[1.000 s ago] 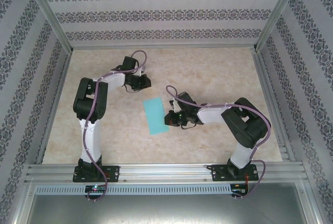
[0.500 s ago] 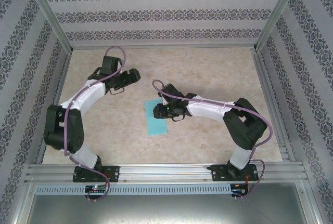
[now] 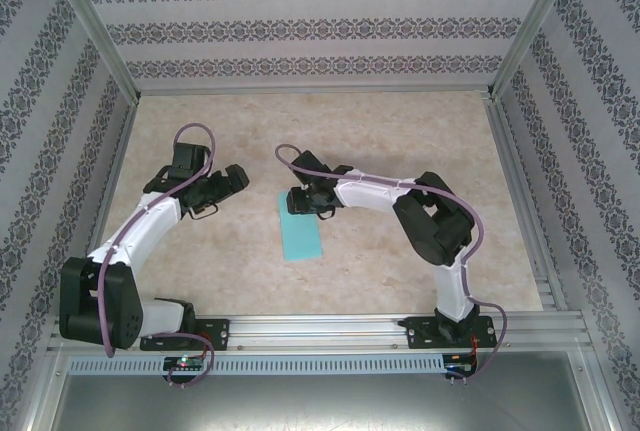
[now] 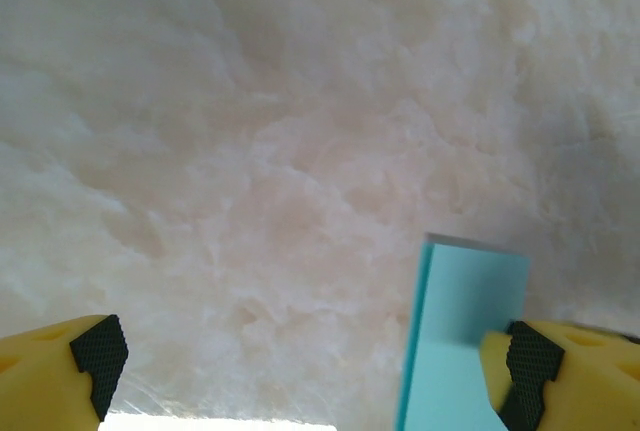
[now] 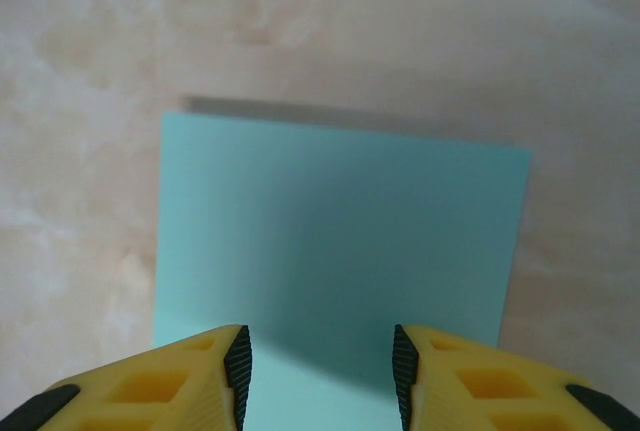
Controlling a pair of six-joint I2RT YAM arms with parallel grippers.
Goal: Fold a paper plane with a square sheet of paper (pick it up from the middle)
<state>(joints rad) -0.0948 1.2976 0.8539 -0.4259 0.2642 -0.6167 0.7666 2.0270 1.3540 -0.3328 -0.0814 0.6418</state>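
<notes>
Two arms reach over one marbled surface [image 3: 400,151]. The left end effector [image 4: 310,351], spread wide and empty, sits just left of the single teal sheet of paper [image 3: 299,229], a long rectangle lying flat at centre. The right end effector [image 5: 320,363] hovers over the sheet's far end, partly spread, pinching nothing.

Teal paper sheet [image 3: 299,233] lies flat (a narrow rectangle).

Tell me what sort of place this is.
Probably a robot lab test cell: patterned wallpaper panels in an aluminium frame enclose a beige marble-look tabletop, with two white-and-black robot arms bolted at its near edge.
</notes>
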